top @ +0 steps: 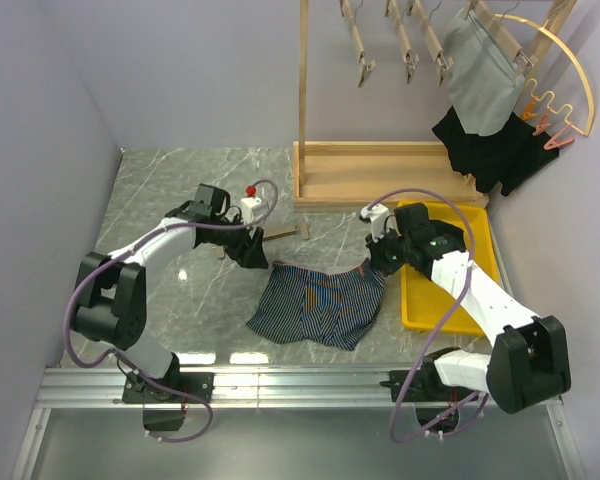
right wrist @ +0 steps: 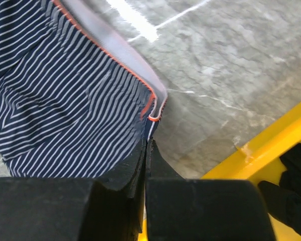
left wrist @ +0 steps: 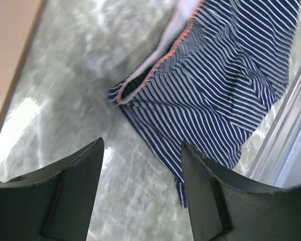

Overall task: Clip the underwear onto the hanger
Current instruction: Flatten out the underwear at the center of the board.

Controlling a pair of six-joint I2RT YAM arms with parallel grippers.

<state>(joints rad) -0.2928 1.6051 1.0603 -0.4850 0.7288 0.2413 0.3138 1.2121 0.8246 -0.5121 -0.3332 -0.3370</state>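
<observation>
Underwear (top: 320,305), navy-striped, lies spread on your worktop (top: 180,190) between the two arms. Your right claw (right wrist: 146,150) is pressed together on its waistband corner, beside the yellow tray (top: 420,315). Your left claw (left wrist: 142,148) stands spread above the opposite waistband corner, gripping nothing. Clip hangers (top: 360,45) hang on the wooden rack (top: 380,175) behind.

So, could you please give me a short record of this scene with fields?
garment: striped underwear lying rumpled on the marble table
left gripper: open, empty, near one end of the waistband
right gripper: shut on the waistband's other end
hanger: wooden rack at the back, several clips free
tray: yellow tray at right, dark cloth in it
</observation>
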